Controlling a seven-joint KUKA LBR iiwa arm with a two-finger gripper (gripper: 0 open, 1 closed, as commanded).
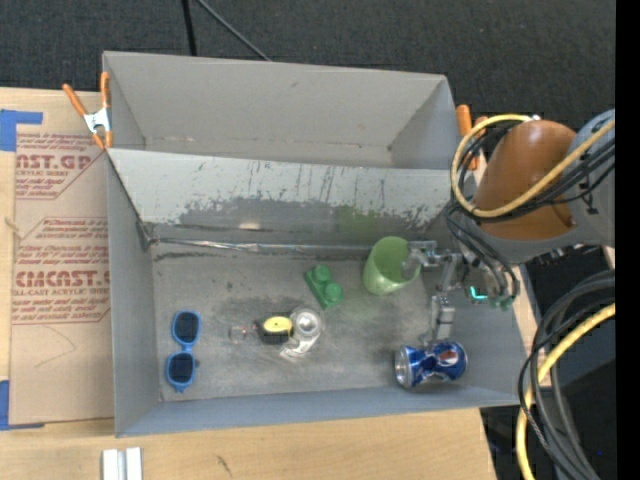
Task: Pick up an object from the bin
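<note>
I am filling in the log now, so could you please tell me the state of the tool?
Tool: cannot be told whether open or closed; it is between the green cup and the blue can.

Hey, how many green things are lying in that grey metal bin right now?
2. A light green plastic cup sits right of the bin's middle; a smaller dark green blocky piece lies just left of it. The arm may hide more at the right.
</note>
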